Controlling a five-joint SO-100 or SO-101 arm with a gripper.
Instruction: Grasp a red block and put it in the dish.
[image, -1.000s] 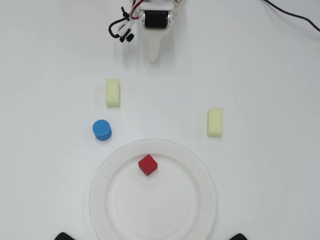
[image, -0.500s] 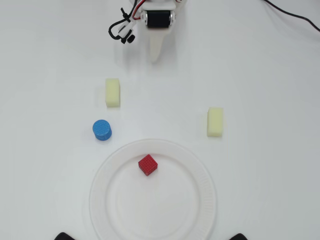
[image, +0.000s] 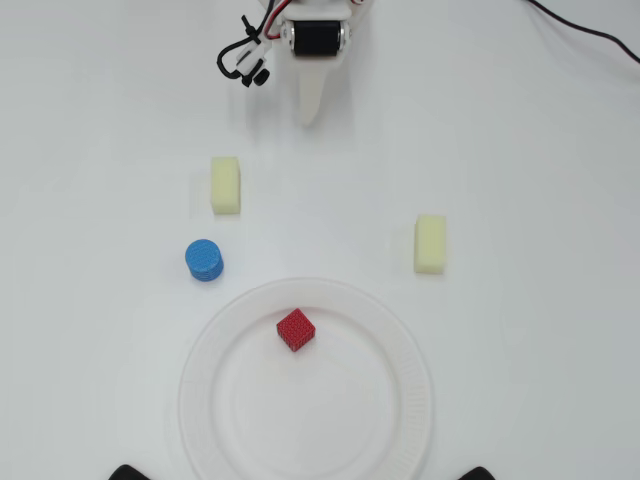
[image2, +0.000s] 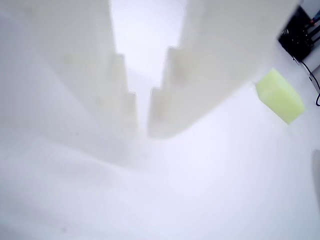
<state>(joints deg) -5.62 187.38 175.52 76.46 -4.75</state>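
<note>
The red block (image: 296, 330) lies inside the white paper dish (image: 412, 352), on its flat part near the far rim, in the overhead view. My gripper (image: 310, 117) is at the top of that view, far from the dish, pointing down toward the table. It holds nothing. In the wrist view the two white fingers (image2: 115, 90) stand almost together, with only a thin slit at the gripper's (image2: 142, 131) tips. The red block and the dish are out of the wrist view.
A blue cylinder (image: 204, 260) stands just outside the dish's upper left rim. One pale yellow block (image: 226, 185) lies below and left of the gripper and another (image: 430, 244) at the right; one yellow block (image2: 280, 96) shows in the wrist view. A black cable (image: 585, 30) runs at top right.
</note>
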